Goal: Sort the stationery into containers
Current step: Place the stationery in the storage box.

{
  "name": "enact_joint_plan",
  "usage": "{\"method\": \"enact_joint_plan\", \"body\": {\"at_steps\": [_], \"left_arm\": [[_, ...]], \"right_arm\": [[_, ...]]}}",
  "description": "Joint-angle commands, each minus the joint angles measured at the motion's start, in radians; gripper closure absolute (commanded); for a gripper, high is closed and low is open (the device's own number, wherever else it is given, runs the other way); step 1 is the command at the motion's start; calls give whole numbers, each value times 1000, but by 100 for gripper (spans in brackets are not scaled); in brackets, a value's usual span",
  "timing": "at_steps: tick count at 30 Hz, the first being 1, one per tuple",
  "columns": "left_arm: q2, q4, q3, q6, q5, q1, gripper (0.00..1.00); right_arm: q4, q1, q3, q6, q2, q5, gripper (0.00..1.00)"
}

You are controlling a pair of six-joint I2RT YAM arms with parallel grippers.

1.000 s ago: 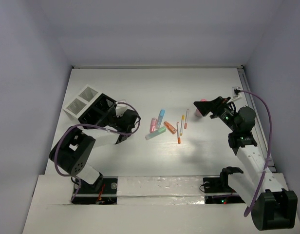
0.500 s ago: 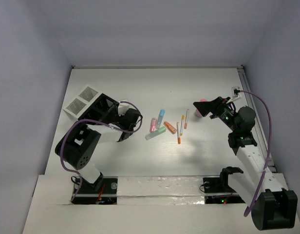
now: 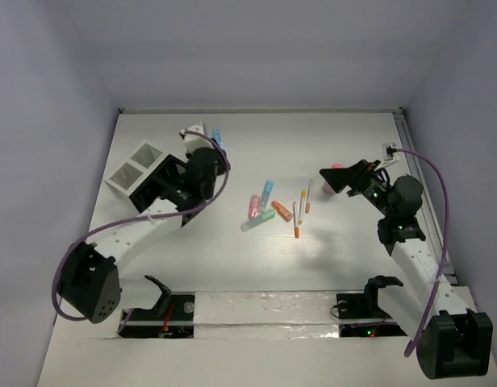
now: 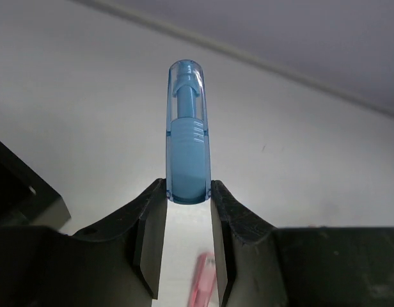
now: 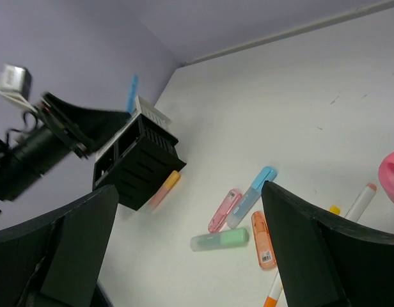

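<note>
My left gripper (image 4: 187, 192) is shut on the lower end of a light blue marker (image 4: 187, 131), which stands upright from the jaws. From the top view it hangs in the air (image 3: 216, 137) just behind the black slotted organiser (image 3: 164, 184) and the white mesh cups (image 3: 135, 165). Pink (image 3: 253, 205), blue (image 3: 267, 193), green (image 3: 257, 221) and orange (image 3: 281, 211) markers lie mid-table, with thin white pens (image 3: 296, 218) beside them. My right gripper (image 3: 327, 181) hovers open in front of the pink cup (image 3: 336, 168), holding nothing.
In the right wrist view an orange-and-peach marker (image 5: 162, 188) lies on the table against the organiser (image 5: 136, 163). The back wall edge (image 3: 256, 110) and side walls enclose the table. The right arm's purple cable (image 3: 438, 210) loops along the right side.
The left arm has risen from the table beside the organiser and swung toward the back, carrying the blue marker. Its jaws narrowed onto it. The right arm has not moved.
</note>
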Motion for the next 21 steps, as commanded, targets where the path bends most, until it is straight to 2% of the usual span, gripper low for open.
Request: {"method": "enact_joint_plan", "body": {"at_steps": [1,6,11,15,21], "left_arm": [[-70,-14,70,-24,82,147,87],[-73,2,76,-94,155,326,87],[12,-38,126,-116,181,497,87],[116,-146,232,-75,225,566,88],[188,-224,283,-18,277,637,88]], "right_arm": [[63,10,7,9,2,-24,0],[58,19,10,6,-5,-23,0],[70,28,9,14,1,-26,0],[76,48,10,14,25,-21,0],[72,48,12,10,32,-23,0]]}}
